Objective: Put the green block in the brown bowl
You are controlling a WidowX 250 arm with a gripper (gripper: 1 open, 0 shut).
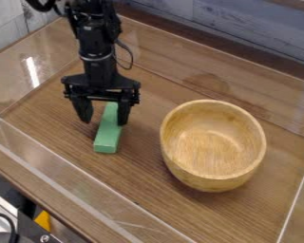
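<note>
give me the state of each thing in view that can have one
tool: open, fingers apart at the block's far end
green block: lying flat on the table, outside the bowl
brown bowl: upright, empty
</note>
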